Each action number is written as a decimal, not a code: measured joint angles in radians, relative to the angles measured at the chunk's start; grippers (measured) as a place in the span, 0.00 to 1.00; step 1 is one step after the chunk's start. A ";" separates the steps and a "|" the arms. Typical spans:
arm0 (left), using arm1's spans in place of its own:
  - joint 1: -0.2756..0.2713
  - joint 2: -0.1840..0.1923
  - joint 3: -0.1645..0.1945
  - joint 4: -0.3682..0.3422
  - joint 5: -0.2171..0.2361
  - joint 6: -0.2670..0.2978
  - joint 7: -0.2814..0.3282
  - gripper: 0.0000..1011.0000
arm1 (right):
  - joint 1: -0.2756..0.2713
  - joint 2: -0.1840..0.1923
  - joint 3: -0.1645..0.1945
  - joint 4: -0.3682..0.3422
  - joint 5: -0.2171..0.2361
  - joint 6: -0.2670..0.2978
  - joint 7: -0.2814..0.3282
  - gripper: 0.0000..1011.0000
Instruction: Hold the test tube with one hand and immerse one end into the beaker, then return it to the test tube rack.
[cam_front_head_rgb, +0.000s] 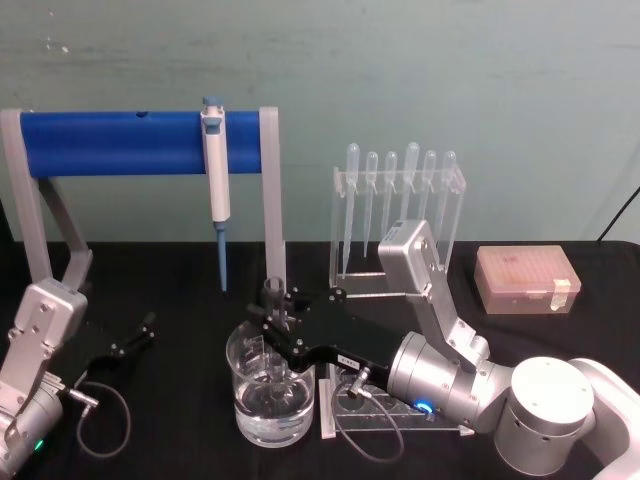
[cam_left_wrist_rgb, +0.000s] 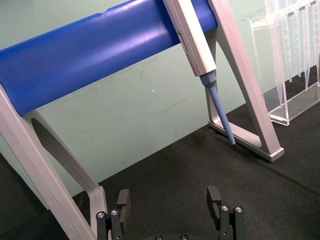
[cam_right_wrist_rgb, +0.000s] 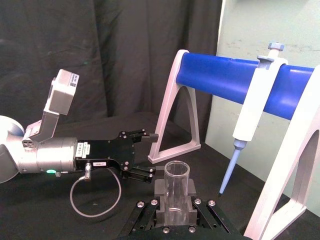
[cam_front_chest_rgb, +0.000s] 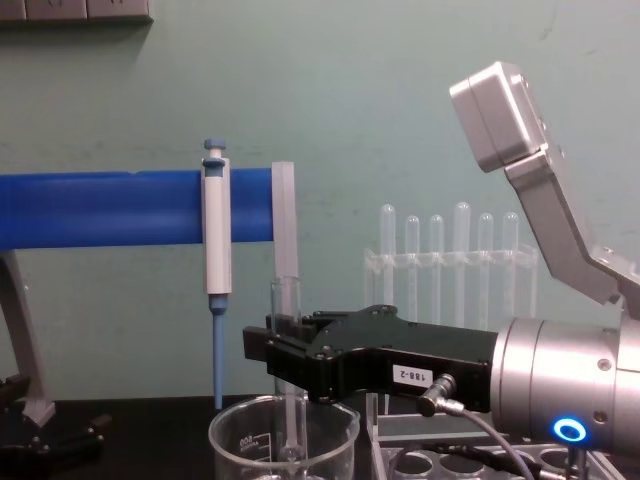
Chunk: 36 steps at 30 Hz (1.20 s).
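Test tube (cam_front_head_rgb: 272, 295): upright, flared open rim on top, closed end down past the rim of the beaker (cam_front_head_rgb: 243, 405) and inside the glass. Seems to reach the water in the beaker's lower part; exact depth of the tip not readable through the glass.

Right gripper (cam_front_head_rgb: 285, 335): clamped on the tube's upper part, just under the rim, one flat finger pressed to each side. Reaches in from the right, over the test tube rack (cam_front_chest_rgb: 420, 465), which sits just right of the beaker.

Left gripper (cam_left_wrist_rgb: 168, 200): parked low at the table's left, fingers spread wide, nothing between them.

Behind: pipettor (cam_front_head_rgb: 215, 165) hung on the blue bar stand (cam_front_head_rgb: 120, 142); clear pipette rack (cam_front_head_rgb: 340, 230) with bulb-topped pipettes; tip box (cam_front_head_rgb: 525, 280) far right.

Progress, by judgement: pickup done; immersion under way or just reached. Left to do: lift clear of the beaker, carry right to the rack, seat in a free hole, let go.
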 joint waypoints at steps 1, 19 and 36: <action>0.000 0.000 0.000 0.000 0.000 0.000 0.000 0.99 | 0.000 0.000 0.000 0.000 0.000 0.000 0.000 0.23; 0.000 0.000 0.000 0.000 0.000 0.000 0.000 0.99 | 0.000 0.000 0.000 0.000 0.000 0.000 0.000 0.23; 0.000 0.000 0.000 0.000 0.000 0.000 0.000 0.99 | 0.000 0.000 0.000 0.000 0.000 0.000 0.000 0.23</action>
